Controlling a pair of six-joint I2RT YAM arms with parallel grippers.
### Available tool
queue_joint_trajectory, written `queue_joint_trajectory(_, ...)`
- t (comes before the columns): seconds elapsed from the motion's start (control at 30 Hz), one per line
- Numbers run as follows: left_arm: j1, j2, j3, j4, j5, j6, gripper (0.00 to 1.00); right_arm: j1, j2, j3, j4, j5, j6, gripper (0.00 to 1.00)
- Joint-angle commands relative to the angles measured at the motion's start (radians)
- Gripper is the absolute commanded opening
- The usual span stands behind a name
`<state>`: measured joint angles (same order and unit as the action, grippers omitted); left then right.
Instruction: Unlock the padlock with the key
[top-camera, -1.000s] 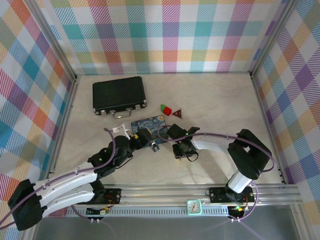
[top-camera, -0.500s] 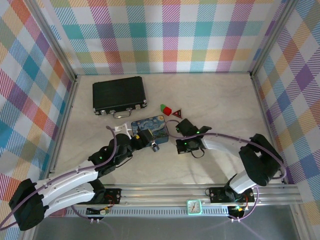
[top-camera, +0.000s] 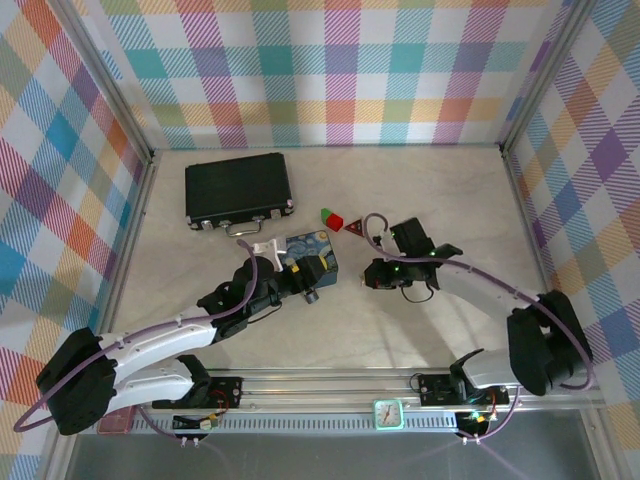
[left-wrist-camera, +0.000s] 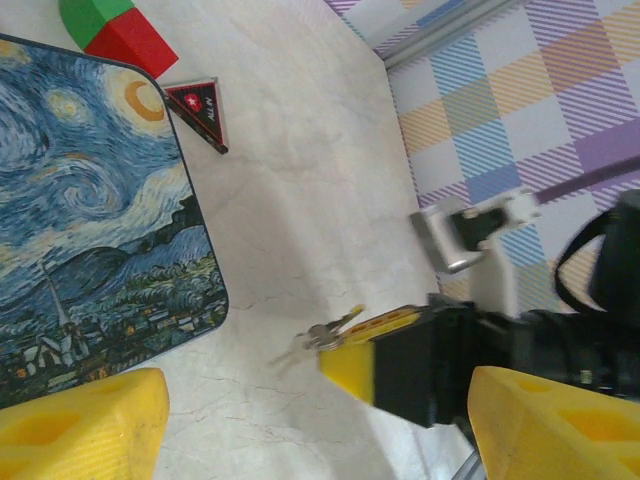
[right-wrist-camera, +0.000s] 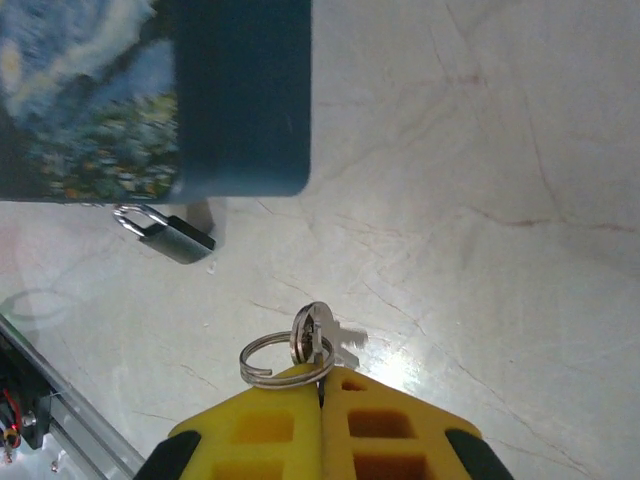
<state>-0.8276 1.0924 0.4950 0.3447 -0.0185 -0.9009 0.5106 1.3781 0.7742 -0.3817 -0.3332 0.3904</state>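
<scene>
My right gripper (right-wrist-camera: 322, 380) is shut on the key (right-wrist-camera: 318, 340), a small metal key with a split ring that sticks out past the yellow fingertips, just above the table. The padlock (right-wrist-camera: 170, 237) is small and silvery and lies on the table against the near edge of the blue swirl-painted box (right-wrist-camera: 150, 100), well left of the key. In the top view the padlock (top-camera: 311, 297) lies just in front of my left gripper (top-camera: 310, 270), which hovers open over the box's right end. The left wrist view shows the right gripper (left-wrist-camera: 350, 360) holding the key (left-wrist-camera: 325, 335).
A black case (top-camera: 238, 190) lies at the back left. A red and green block (top-camera: 331, 217) and a dark red triangle (top-camera: 355, 227) sit behind the box (top-camera: 300, 250). Bare marble table stretches to the right. Checked walls and metal rails close the table in.
My right gripper has closed on the key and swung up and back, away from the padlock. My left gripper has moved a little to the right over the box.
</scene>
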Motion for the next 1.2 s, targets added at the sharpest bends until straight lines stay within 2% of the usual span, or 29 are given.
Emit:
queue_joint_trajectory(0.0,0.002,0.002,0.037,0.030,0.000,0.011,0.78,-0.003,0.064,-0.049,-0.036,0.014,0.064,0.01)
queue_joint_trajectory(0.1,0.004,-0.002,0.040,0.008,-0.008,0.016,0.79,0.000,0.071,-0.048,-0.110,0.100,0.091,0.28)
queue_joint_trajectory(0.2,0.005,-0.018,0.041,-0.022,-0.028,0.028,0.80,0.002,0.010,-0.038,-0.168,0.195,0.088,0.37)
queue_joint_trajectory(0.33,0.008,-0.047,0.049,-0.071,-0.072,0.046,0.81,0.020,-0.015,0.012,-0.205,0.248,0.080,0.39)
queue_joint_trajectory(0.43,0.011,-0.065,0.055,-0.105,-0.104,0.052,0.81,0.048,0.027,0.042,-0.211,0.288,0.081,0.40)
queue_joint_trajectory(0.53,0.014,-0.078,0.050,-0.117,-0.119,0.050,0.81,0.069,0.075,0.062,-0.230,0.382,0.083,0.40)
queue_joint_trajectory(0.77,0.016,-0.095,0.042,-0.133,-0.126,0.044,0.82,0.072,0.135,0.061,-0.222,0.483,0.128,0.39)
queue_joint_trajectory(1.03,0.017,-0.096,0.043,-0.128,-0.130,0.041,0.82,0.072,0.208,0.039,-0.169,0.459,0.177,0.40)
queue_joint_trajectory(1.17,0.017,-0.105,0.041,-0.136,-0.132,0.041,0.82,0.085,0.192,0.021,-0.163,0.432,0.197,0.42)
